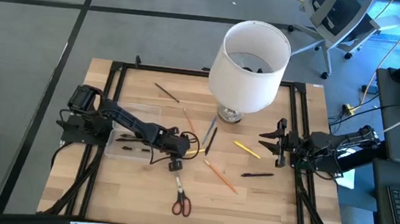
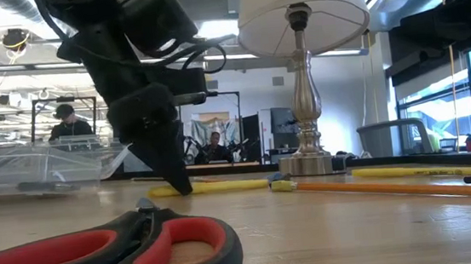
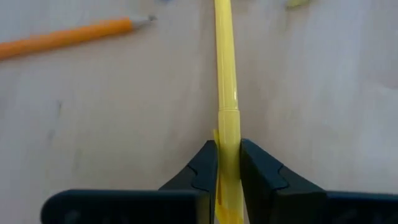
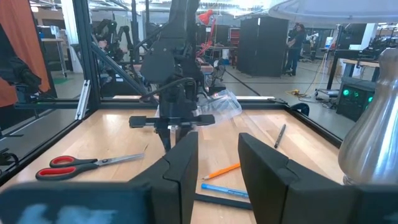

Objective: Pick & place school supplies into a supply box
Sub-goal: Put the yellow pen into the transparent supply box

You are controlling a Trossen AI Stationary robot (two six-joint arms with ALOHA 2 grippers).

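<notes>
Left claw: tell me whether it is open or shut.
Shut on the yellow pen. In the left wrist view both fingers of the left claw press against the pen's sides, with the pen lying on the table.

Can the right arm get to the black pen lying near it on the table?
Probably yes. The right gripper waits open beside the black pen, with the end of a yellow pen between them.
</notes>
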